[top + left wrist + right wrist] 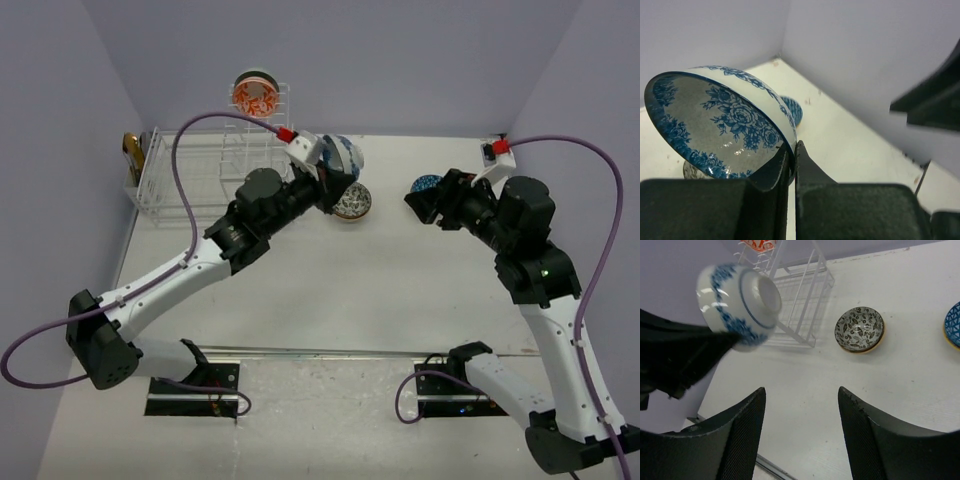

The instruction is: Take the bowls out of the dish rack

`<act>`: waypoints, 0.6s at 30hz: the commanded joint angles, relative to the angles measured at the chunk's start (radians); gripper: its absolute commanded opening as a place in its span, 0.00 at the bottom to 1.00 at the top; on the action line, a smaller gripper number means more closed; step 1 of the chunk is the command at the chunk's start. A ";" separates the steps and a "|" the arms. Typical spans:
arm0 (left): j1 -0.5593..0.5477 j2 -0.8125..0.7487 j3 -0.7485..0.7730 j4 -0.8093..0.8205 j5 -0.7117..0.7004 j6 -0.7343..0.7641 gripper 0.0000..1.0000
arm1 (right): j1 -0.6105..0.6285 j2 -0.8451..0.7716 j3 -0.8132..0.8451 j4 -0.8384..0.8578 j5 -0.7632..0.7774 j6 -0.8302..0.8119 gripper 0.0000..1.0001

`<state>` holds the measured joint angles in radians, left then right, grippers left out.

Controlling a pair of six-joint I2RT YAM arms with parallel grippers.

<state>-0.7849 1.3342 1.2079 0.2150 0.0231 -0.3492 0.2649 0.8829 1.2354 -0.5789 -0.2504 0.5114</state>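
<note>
No text, label, brand, number or sign can be read in any view. Only blue flower patterning is seen on the bowl (725,117) pinched in the left gripper (791,155), and no lettering is made out among it.

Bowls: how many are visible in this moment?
4. An orange bowl sits atop the dish rack tower; a blue floral bowl is gripped in the left tool; a grey patterned bowl and a blue lattice bowl rest on the table. Some may be hidden.
</note>
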 commanded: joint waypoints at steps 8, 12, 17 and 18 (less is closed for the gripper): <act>-0.276 0.002 -0.130 -0.254 -0.050 0.530 0.00 | 0.019 0.171 0.194 -0.275 -0.037 -0.129 0.63; -0.332 0.052 -0.122 -0.366 -0.063 0.587 0.00 | 0.085 0.235 0.199 -0.343 0.026 -0.165 0.64; -0.381 0.114 -0.067 -0.489 -0.118 0.636 0.00 | 0.220 0.349 0.210 -0.453 0.174 -0.183 0.64; -0.387 0.129 -0.055 -0.526 -0.126 0.636 0.00 | 0.227 0.369 0.199 -0.453 0.184 -0.183 0.65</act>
<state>-1.1564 1.4509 1.0782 -0.2489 -0.0402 0.2024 0.4606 1.2297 1.4200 -0.9501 -0.1585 0.3630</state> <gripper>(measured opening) 0.019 0.645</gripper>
